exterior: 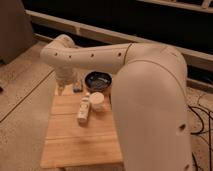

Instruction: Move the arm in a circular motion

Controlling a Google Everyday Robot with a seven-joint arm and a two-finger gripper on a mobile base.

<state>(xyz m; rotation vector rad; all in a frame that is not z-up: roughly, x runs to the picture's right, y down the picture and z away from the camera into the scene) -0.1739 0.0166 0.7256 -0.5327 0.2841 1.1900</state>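
Arm point(90, 56) stretched across just above and behind bowl point(98, 81); passage there blocked. Right of bowl, way closed by arm's bulk. Gripper point(64, 86) seen left of bowl, at table point(80, 147) corner. Cup point(98, 102) and white bottle point(84, 109) crowded just before bowl. Bare board found farther in front of bowl.

Looks like a lab: speckled floor point(25, 115), loose cables point(199, 116) at 3 o'clock (my claw point(66, 85) hangs at 9 o'clock over the bench point(75, 145)).

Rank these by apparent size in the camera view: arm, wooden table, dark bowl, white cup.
1. arm, though its nearness to the camera inflates it
2. wooden table
3. dark bowl
4. white cup
The claw hangs over the table's far corner, beside the bowl.
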